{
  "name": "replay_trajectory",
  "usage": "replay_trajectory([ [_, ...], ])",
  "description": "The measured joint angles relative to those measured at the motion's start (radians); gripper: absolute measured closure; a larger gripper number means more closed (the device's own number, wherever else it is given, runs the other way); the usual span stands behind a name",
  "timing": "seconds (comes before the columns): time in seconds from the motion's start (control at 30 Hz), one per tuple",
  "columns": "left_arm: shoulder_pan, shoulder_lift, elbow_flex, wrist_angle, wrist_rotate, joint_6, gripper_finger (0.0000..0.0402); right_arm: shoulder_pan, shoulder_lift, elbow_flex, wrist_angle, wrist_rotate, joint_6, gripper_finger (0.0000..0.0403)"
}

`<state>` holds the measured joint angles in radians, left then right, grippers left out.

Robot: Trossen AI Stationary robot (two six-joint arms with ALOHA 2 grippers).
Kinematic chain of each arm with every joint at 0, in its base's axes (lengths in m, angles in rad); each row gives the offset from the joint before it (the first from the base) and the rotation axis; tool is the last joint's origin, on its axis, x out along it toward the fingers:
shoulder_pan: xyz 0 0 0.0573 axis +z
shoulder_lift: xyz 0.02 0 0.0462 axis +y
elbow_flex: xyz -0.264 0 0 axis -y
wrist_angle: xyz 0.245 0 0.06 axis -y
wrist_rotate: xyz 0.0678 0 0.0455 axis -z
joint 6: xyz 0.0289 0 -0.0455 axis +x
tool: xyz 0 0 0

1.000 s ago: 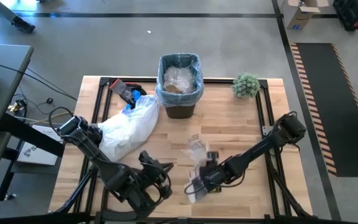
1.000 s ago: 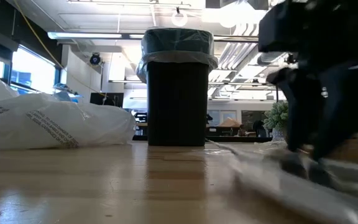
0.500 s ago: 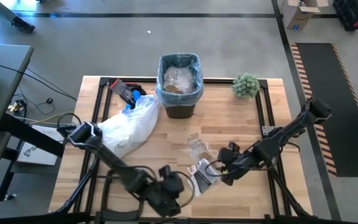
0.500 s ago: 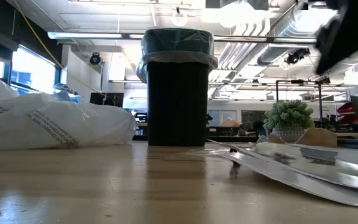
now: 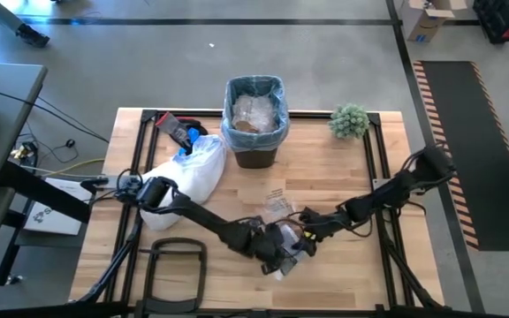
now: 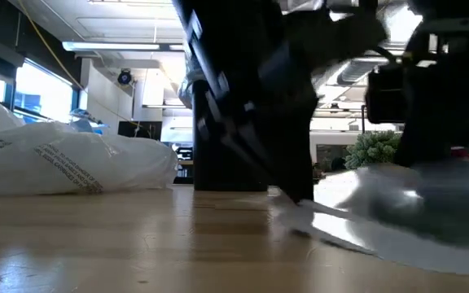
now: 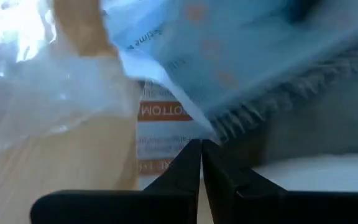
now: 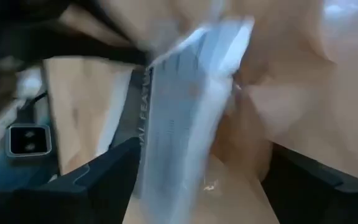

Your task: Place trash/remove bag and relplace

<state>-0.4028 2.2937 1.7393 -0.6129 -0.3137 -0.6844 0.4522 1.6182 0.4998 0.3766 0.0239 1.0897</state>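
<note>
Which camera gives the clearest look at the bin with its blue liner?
The high view: the bin shows whole from above, its light-blue liner over the rim and trash inside. In the low view the left arm hides most of the bin. Neither wrist view shows it.

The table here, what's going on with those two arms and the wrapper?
Both arms meet over a plastic wrapper near the table's front edge. The left pincer is shut at the wrapper's edge, apparently pinching it, while the right pincer stands open beside it. The lined bin at the back already holds trash. A white bag lies to its left and a plant to its right.
</note>
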Motion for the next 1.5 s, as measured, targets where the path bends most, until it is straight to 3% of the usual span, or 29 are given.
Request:
replay_trajectory([
  [0.17, 0.03, 0.015, 0.002, 0.003, 0.012, 0.016, 0.0401, -0.001, 0.082, 0.08, 0.005, -0.027, -0.102, 0.015],
  [0.27, 0.032, 0.006, 0.0, -0.005, -0.045, 0.02, 0.0401, -0.001, 0.098, 0.1, 0.0, -0.019, -0.123, 0.0192],
  [0.53, 0.011, -0.094, -0.002, -0.015, -0.121, 0.06, 0.0401, 0.005, 0.095, 0.102, 0.003, 0.024, -0.121, 0.0388],
  [0.63, -0.015, -0.177, -0.002, -0.08, -0.18, 0.061, 0.0401, 0.017, 0.063, 0.101, 0.001, 0.037, -0.1, 0.0394],
  [0.77, -0.066, -0.318, 0.002, -0.259, -0.342, 0.034, 0.0401, 0.035, -0.055, 0.102, -0.007, 0.037, -0.123, 0.0401],
  [0.93, -0.149, -0.475, 0.002, -0.625, -0.598, -0.19, 0.0401, -0.006, -0.258, 0.196, -0.092, 0.044, -0.296, 0.0403],
  [1.07, -0.212, -0.56, 0.002, -0.841, -0.761, -0.364, 0.0401, -0.09, -0.362, 0.402, -0.314, 0.117, -0.547, 0.0403],
  [1.17, -0.247, -0.602, 0.001, -0.895, -0.851, -0.44, 0.0401, -0.171, -0.369, 0.609, -0.559, 0.27, -0.734, 0.0403],
  [1.33, -0.285, -0.623, 0.001, -0.901, -0.931, -0.439, 0.0401, -0.307, -0.291, 0.916, -0.744, 0.534, -0.989, 0.0403],
  [1.5, -0.292, -0.617, 0.001, -0.9, -0.953, -0.439, 0.0401, -0.437, -0.14, 1.183, -0.802, 0.573, -1.19, 0.0403],
])
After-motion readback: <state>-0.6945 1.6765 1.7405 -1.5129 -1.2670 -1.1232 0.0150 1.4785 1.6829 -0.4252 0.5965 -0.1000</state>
